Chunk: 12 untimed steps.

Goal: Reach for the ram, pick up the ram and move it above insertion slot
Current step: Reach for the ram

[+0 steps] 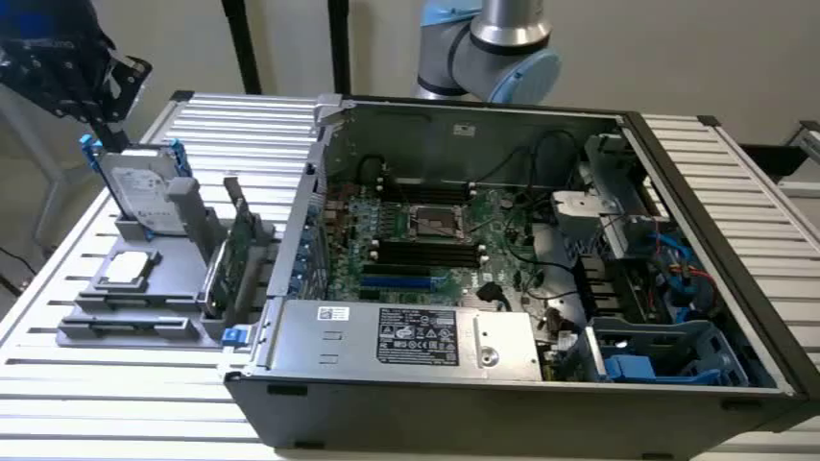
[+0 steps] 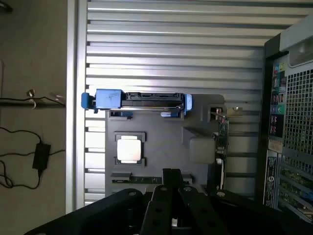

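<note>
A: Gripper point(image 2: 171, 178)?
B: Jaws pressed together, nothing held. It hangs over the grey fixture tray point(image 2: 161, 142), well apart from the open computer case point(image 1: 513, 288).
A: Where's the ram point(image 2: 136, 180)?
B: Probably that thin green strip on edge in the tray slot nearest the gripper, beside the processor chip point(image 2: 129, 148). The view is poor there.
A: Handling?
B: Likely light and stiff but fragile. It would best be pinched across its flat faces near mid-length, off the contacts.
A: The insertion slot point(image 1: 429, 254)?
B: Black, among parallel ones inside the case.
A: Surface, room?
B: Slatted metal table point(image 2: 171, 49), ribbed. The hard drive point(image 2: 139, 100) and the expansion card point(image 2: 222, 139) stand near, so clearance looks tight.
</note>
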Tool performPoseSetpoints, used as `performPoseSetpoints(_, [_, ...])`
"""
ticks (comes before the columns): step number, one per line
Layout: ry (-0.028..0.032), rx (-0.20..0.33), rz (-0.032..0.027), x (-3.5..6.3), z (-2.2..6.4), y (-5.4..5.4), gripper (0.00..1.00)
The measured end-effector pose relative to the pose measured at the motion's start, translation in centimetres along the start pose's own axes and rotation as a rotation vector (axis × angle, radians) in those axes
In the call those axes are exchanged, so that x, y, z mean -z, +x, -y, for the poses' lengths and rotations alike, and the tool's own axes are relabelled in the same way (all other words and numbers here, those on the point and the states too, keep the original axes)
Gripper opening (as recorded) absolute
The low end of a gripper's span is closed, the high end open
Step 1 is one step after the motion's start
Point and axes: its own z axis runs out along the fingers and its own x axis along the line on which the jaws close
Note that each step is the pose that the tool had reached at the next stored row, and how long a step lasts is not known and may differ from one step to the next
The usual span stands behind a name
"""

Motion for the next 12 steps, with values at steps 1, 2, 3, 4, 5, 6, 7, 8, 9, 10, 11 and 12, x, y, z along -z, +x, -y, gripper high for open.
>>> performPoseSetpoints(1, [0.0, 0.0, 0.0, 0.0, 0.0, 0.0, 0.11])
performPoseSetpoints(2, [0.0, 0.0, 0.0, 0.0, 0.0, 0.0, 0.11])
performPoseSetpoints(3, [0.0, 0.0, 0.0, 0.0, 0.0, 0.0, 0.11])
performPoseSetpoints(4, [0.0, 0.0, 0.0, 0.0, 0.0, 0.0, 0.11])
performPoseSetpoints(5, [0.0, 0.0, 0.0, 0.0, 0.0, 0.0, 0.11])
performPoseSetpoints(6, [0.0, 0.0, 0.0, 0.0, 0.0, 0.0, 0.11])
performPoseSetpoints(7, [0.0, 0.0, 0.0, 0.0, 0.0, 0.0, 0.11])
performPoseSetpoints(8, [0.0, 0.0, 0.0, 0.0, 0.0, 0.0, 0.11])
performPoseSetpoints(9, [0.0, 0.0, 0.0, 0.0, 0.0, 0.0, 0.11])
performPoseSetpoints(10, [0.0, 0.0, 0.0, 0.0, 0.0, 0.0, 0.11])
performPoseSetpoints(11, [0.0, 0.0, 0.0, 0.0, 0.0, 0.0, 0.11])
performPoseSetpoints(12, [0.0, 0.0, 0.0, 0.0, 0.0, 0.0, 0.11])
